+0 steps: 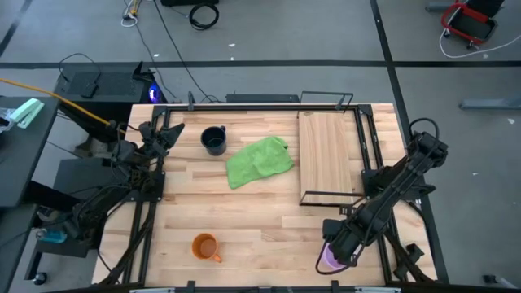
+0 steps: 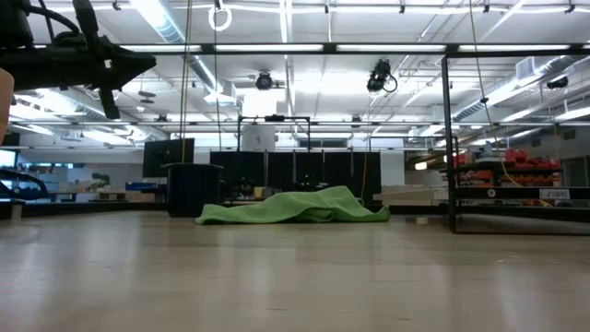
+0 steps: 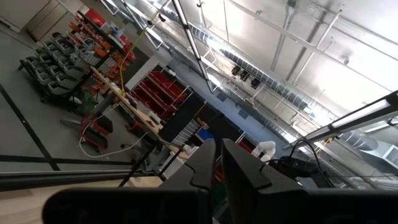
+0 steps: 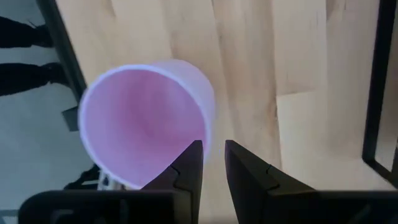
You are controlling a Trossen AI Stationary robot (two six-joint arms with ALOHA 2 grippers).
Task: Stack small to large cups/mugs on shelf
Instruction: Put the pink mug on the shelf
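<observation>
Nearest, at the table's front edge, the right gripper [image 4: 212,163] sits at the pale purple mug [image 4: 146,121]; both fingers are still above the rim, with a narrow gap between them, and they do not pinch the wall. That mug's hollow shows nothing in it. Left of it stands the orange mug [image 1: 205,247], upright, its inside orange-brown. Farther back lies the green cloth [image 1: 258,160], crumpled, with the dark mug [image 1: 214,140] just beside it, its contents unreadable. On the right, the shelf [image 1: 329,156] carries no mugs. The left gripper [image 3: 218,163], raised at the table's far left corner, has its fingers nearly together, holding nothing.
</observation>
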